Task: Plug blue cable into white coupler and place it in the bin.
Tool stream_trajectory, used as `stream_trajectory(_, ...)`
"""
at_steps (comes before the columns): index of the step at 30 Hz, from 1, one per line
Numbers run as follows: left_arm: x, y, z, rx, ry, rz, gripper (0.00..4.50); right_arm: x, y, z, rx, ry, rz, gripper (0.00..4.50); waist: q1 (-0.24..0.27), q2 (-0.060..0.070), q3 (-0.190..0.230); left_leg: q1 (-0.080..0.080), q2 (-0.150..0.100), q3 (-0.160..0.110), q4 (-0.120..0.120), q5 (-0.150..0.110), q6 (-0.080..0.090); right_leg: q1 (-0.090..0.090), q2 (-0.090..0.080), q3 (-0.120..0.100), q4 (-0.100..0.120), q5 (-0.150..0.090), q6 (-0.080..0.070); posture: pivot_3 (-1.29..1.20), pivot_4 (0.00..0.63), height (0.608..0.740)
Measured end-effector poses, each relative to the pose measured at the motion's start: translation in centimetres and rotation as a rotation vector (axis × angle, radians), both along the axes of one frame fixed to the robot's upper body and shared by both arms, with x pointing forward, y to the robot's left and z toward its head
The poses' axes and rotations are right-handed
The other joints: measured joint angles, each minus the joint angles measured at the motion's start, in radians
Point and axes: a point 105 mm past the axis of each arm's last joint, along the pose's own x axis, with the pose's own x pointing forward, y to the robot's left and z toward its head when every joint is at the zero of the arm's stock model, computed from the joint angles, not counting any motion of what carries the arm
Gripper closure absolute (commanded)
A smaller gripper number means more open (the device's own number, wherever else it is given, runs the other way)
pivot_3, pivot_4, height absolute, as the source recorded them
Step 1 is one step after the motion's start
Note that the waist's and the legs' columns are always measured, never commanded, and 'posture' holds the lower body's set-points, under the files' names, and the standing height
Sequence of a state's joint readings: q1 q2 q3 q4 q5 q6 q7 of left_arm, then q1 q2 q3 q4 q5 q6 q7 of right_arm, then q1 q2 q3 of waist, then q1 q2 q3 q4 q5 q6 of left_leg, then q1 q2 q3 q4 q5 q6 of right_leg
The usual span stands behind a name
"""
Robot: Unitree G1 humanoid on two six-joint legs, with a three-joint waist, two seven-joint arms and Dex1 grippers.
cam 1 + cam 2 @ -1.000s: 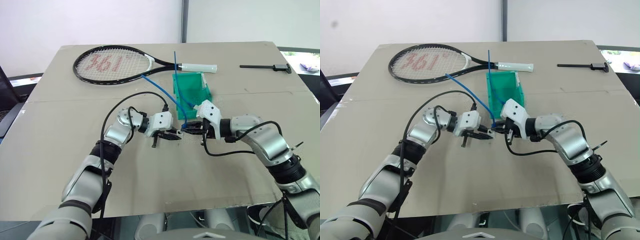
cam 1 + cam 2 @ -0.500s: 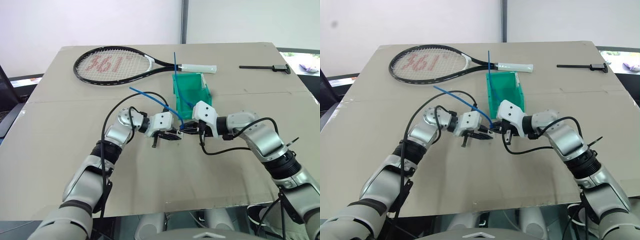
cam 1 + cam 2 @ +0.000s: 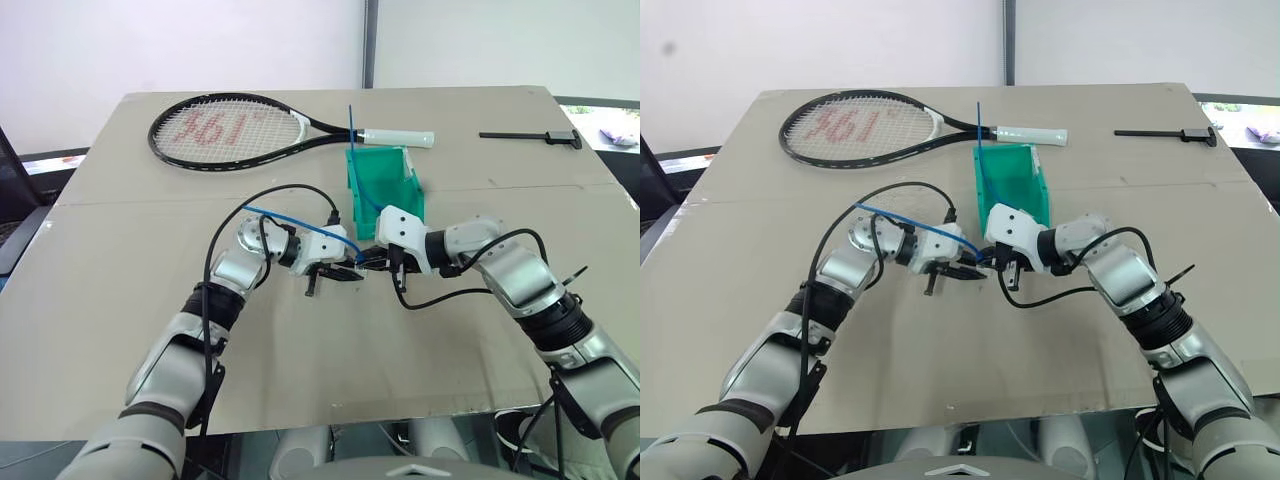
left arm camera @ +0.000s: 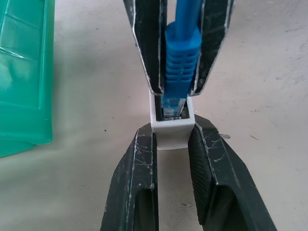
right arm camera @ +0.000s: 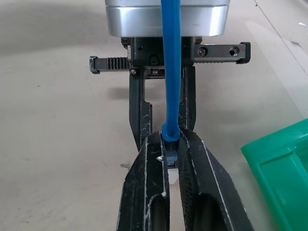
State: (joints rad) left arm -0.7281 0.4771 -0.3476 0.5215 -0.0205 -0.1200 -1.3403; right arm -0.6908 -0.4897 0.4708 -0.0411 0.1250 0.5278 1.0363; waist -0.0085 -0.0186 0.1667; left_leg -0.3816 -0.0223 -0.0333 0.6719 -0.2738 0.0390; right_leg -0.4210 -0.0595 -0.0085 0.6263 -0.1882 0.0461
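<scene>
**Plug at the mouth of the coupler**

Just before the bin, above the surface, the two tools meet tip to tip. The left tool is closed on the coupler, holding it by its two sides with the socket turned to the other arm. The right tool is closed on the cable just behind the plug, and from the left wrist the plug tip sits inside the socket opening. I cannot tell if it is fully seated.

The insertion seems nearly done, but some things can go wrong. If the plug is a little tilted against the socket, a further push may jam it, or turn the small coupler between the fingers so that it slips out. The free length of cable curves back over the left arm, with another cable standing up by the bin; it may catch when the pair is carried there. A racket lies beyond, apart from the work.
</scene>
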Motion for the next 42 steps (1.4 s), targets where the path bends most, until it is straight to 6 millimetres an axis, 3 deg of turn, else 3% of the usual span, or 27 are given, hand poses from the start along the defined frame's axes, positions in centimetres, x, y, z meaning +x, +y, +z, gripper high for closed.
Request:
stream_trajectory(8,0.0,0.0,-0.6,-0.005,0.02,0.03,4.2,0.0,-0.1,-0.9,0.007,-0.046,0.012,4.5,-0.001,0.002,-0.015,0.004,0.0,-0.001,0.0,0.0,0.0,0.004,0.0,0.0,0.0,0.0,0.0,0.0,0.15,0.74)
stream_trajectory(12,-0.3,-0.1,-0.6,-0.05,0.061,0.065,4.2,0.8,-0.5,-1.3,0.165,-0.043,-0.09,3.13,-0.001,0.003,-0.013,0.001,0.0,-0.001,0.0,0.0,0.0,0.002,0.0,0.0,0.0,0.0,0.0,0.0,0.15,0.74)
stream_trajectory(13,-0.4,-0.3,-0.4,-0.068,0.079,0.073,4.2,0.8,-0.9,-1.0,0.209,-0.038,-0.12,2.54,-0.001,0.003,-0.013,0.0,0.0,-0.001,0.0,0.0,0.0,0.0,-0.001,0.0,0.0,0.0,0.0,0.0,0.15,0.74)
stream_trajectory(16,-0.7,-0.9,1.0,-0.143,0.12,0.084,4.2,0.5,-2.5,1.9,0.319,-0.117,-0.167,1.21,0.0,0.003,-0.011,-0.004,0.0,-0.001,0.001,0.0,0.0,-0.003,-0.001,-0.001,0.0,0.0,0.0,0.0,0.15,0.74)
stream_trajectory(19,-0.5,-0.9,3.6,-0.254,0.191,0.154,4.2,-1.2,-4.9,5.7,0.421,-0.279,-0.218,1.21,0.0,0.003,-0.011,-0.005,0.0,-0.002,-0.001,0.0,0.0,-0.004,-0.001,-0.001,0.0,0.0,0.001,0.0,0.15,0.74)
stream_trajectory(22,-0.3,-0.6,5.6,-0.336,0.273,0.224,4.2,-3.3,-6.7,6.8,0.434,-0.343,-0.269,1.21,-0.001,0.002,-0.011,-0.005,0.0,-0.003,-0.002,0.0,0.0,-0.004,-0.001,-0.002,0.0,-0.001,0.002,0.0,0.15,0.74)
stream_trajectory(27,1.7,-1.9,9.8,-0.439,0.334,0.351,4.2,-5.8,-9.4,5.1,0.376,-0.344,-0.458,1.21,0.005,0.0,-0.009,-0.003,-0.001,-0.002,0.001,0.0,0.0,-0.002,-0.002,-0.002,0.0,-0.003,0.005,0.0,0.15,0.74)
stream_trajectory(30,4.3,-3.6,11.6,-0.46,0.357,0.48,4.2,-6.8,-10.7,4.4,0.364,-0.351,-0.569,1.21,0.01,-0.002,-0.008,0.001,-0.002,-0.003,0.001,0.0,0.0,0.004,-0.001,-0.002,0.0,-0.004,0.007,0.0,0.15,0.74)
stream_trajectory(33,6.5,-3.8,11.9,-0.452,0.375,0.606,4.2,-7.4,-11.3,3.5,0.348,-0.336,-0.642,1.21,0.0,-0.002,-0.008,0.002,-0.002,-0.002,0.0,0.0,0.0,0.004,-0.001,-0.001,0.0,-0.004,0.007,0.0,0.15,0.74)
stream_trajectory(37,7.8,-4.7,10.1,-0.42,0.456,0.672,4.2,-7.6,-12.0,2.8,0.332,-0.336,-0.707,1.21,-0.004,-0.002,-0.008,0.001,-0.002,-0.002,-0.001,0.0,0.0,0.002,-0.001,-0.001,0.0,-0.004,0.007,0.0,0.15,0.74)
stream_trajectory(38,8.0,-5.1,9.7,-0.412,0.48,0.681,3.4,-7.7,-12.0,2.8,0.341,-0.343,-0.721,1.16,-0.002,-0.002,-0.007,0.0,-0.002,-0.002,-0.001,0.0,0.0,0.002,-0.001,-0.001,0.0,-0.004,0.007,0.0,0.15,0.74)
stream_trajectory(40,8.5,-5.4,9.3,-0.401,0.49,0.705,2.89,-7.8,-12.0,3.0,0.348,-0.353,-0.73,1.16,0.0,-0.003,-0.007,0.0,-0.002,-0.002,-0.001,0.0,0.0,0.001,-0.001,-0.001,-0.001,-0.004,0.007,0.0,0.15,0.74)
stream_trajectory(42,8.9,-5.7,9.1,-0.383,0.489,0.734,1.92,-7.8,-12.0,3.2,0.348,-0.364,-0.742,1.16,0.001,-0.004,-0.006,-0.001,-0.003,-0.002,-0.001,0.0,0.0,0.001,-0.002,-0.001,-0.001,-0.004,0.007,0.0,0.15,0.74)
